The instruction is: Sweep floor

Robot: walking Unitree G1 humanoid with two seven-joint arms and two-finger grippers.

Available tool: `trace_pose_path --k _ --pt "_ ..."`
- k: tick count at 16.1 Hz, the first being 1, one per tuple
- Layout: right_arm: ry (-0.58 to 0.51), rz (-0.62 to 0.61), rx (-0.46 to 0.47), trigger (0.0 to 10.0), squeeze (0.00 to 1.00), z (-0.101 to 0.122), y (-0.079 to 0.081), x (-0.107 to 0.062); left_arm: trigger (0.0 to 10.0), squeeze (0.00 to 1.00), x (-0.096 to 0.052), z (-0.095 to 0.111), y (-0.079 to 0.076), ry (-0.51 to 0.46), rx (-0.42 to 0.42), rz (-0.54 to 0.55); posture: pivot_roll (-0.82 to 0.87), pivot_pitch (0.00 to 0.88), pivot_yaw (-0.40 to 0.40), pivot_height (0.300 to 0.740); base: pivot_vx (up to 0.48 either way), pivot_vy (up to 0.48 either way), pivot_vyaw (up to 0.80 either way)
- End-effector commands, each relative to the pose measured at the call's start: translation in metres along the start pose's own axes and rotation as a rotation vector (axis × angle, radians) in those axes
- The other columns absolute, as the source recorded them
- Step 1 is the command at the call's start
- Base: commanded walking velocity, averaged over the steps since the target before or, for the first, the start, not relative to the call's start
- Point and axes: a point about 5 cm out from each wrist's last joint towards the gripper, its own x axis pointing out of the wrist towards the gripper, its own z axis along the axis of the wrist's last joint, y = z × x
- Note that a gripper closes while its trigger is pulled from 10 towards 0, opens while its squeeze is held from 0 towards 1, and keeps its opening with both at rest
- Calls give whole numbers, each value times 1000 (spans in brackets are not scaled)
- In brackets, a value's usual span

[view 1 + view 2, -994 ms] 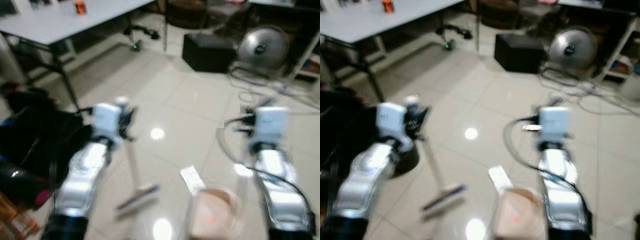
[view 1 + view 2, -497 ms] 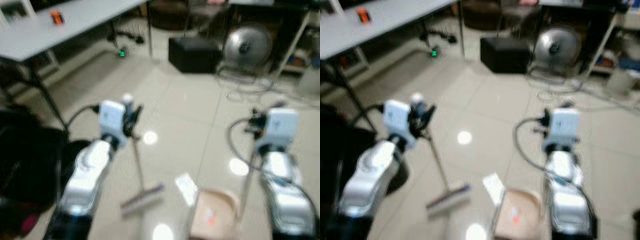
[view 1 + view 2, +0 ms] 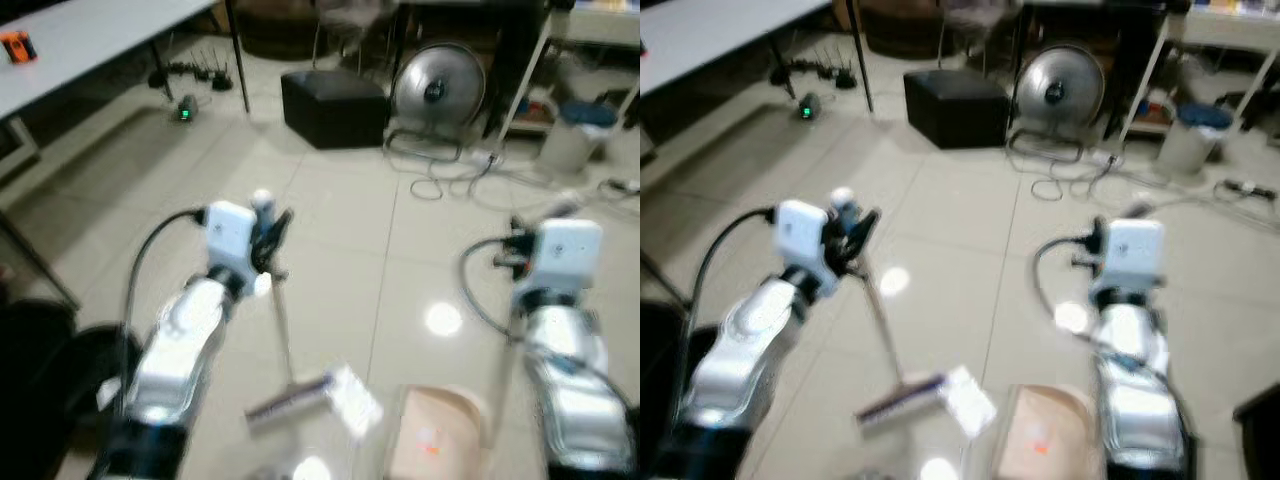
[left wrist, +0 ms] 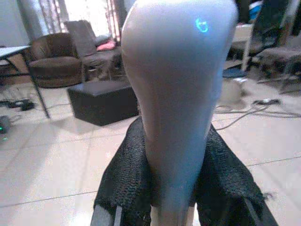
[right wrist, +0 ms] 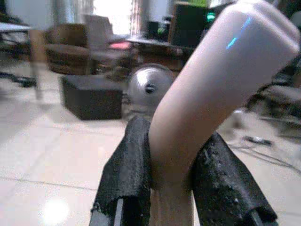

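We clamped our left jaws (image 3: 268,228) on the broom (image 3: 281,330) handle, head down beside the paper scrap (image 3: 355,398); our right jaws (image 5: 176,188) gripped the dustpan (image 3: 433,440) handle, ready to catch it

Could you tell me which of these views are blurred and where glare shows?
Left eye and right eye views: soft motion blur throughout, with bright lamp reflections on the glossy pale tiled floor. Left wrist view: the pale broom handle is sharp. Right wrist view: background blurred, window blown out.
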Motion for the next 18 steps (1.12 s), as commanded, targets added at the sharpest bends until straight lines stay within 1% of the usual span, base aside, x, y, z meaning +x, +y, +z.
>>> trace_pose_path --k 1,3,11,14,16,18 --pt "-43 -18 17 10000 0 10 -6 1 10000 0 3 11 -1 -45 28 -8 -71 0 49 740 394 0 0" --pt "-42 -20 13 10000 0 10 -6 1 10000 0 4 11 -2 -46 26 -12 -74 0 51 740 398 0 -569" --pt "-37 -14 2 10000 0 8 -5 -1 10000 0 3 8 -5 -38 18 -29 -78 9 53 740 389 0 0" --pt "-37 -22 -24 10000 0 4 -5 -3 10000 0 3 4 -7 -29 23 -42 -74 38 63 740 0 0 0" --pt "-57 -21 -119 10000 0 -2 -4 -4 10000 0 7 1 -7 -21 30 -28 -68 61 80 740 0 0 0" --pt "-77 -40 -131 10000 0 -7 -6 -1 10000 0 13 -4 -5 -13 41 12 -61 90 97 740 0 0 0"
